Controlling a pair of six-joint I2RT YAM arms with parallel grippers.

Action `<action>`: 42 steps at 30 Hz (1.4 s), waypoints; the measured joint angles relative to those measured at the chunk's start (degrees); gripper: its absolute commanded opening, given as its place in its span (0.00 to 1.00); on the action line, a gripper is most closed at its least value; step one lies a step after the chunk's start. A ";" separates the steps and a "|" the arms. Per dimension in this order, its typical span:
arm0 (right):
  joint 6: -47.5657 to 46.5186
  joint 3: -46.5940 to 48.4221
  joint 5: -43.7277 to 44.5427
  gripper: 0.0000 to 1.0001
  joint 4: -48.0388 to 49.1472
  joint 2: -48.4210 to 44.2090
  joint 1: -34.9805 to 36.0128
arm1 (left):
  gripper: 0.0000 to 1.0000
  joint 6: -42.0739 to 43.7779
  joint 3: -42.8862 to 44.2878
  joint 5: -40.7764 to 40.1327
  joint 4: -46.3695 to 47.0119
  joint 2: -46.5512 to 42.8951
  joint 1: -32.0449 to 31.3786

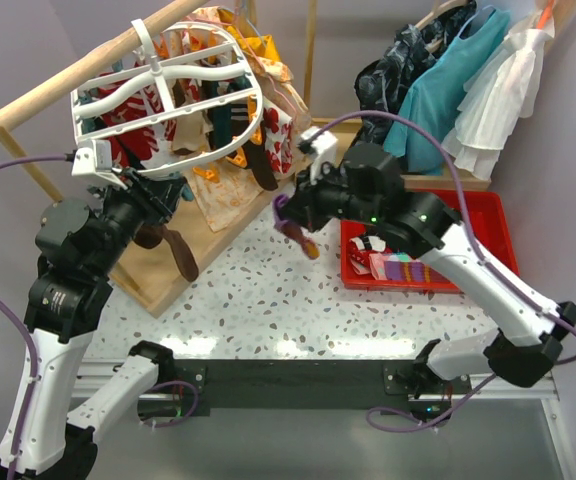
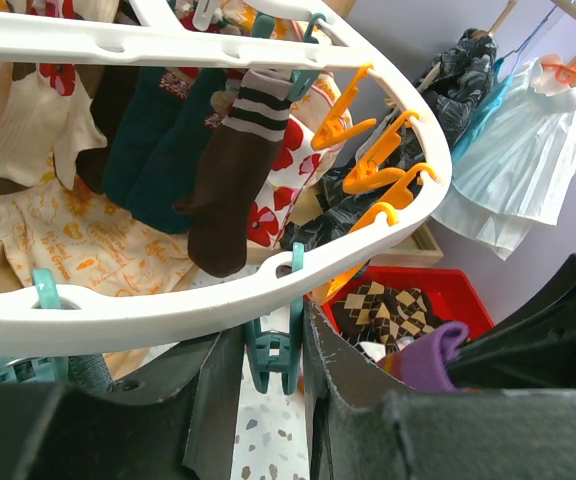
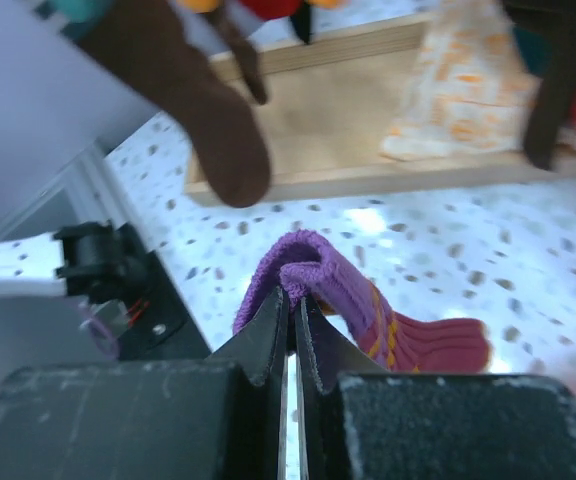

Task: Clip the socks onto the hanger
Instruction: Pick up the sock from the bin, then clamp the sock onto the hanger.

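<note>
The white oval hanger [image 1: 168, 95] hangs at the top left; its rim [image 2: 168, 305] crosses the left wrist view. My left gripper [image 1: 173, 180] is under the near rim, its fingers pressed on both sides of a teal clip [image 2: 273, 345]. Brown striped [image 2: 228, 190] and dark teal [image 2: 158, 140] socks hang clipped inside. My right gripper [image 3: 290, 300] is shut on the cuff of a purple sock [image 3: 348, 300] with an orange-red toe. It holds the sock [image 1: 298, 235] above the table, just right of the hanger. The sock also shows in the left wrist view [image 2: 423, 360].
A red tray [image 1: 488, 215] at the right holds more socks, one of them argyle [image 2: 388, 305]. A wooden rail [image 1: 78, 80] and base board [image 1: 218, 235] carry the hanger. Teal and white dresses [image 1: 458, 80] hang at the back right. Orange clips [image 2: 378, 170] line the rim.
</note>
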 measured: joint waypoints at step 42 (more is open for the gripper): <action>5.31 22.08 4.55 0.00 4.20 24.57 12.55 | 0.00 -0.48 0.07 1.20 0.00 0.85 0.02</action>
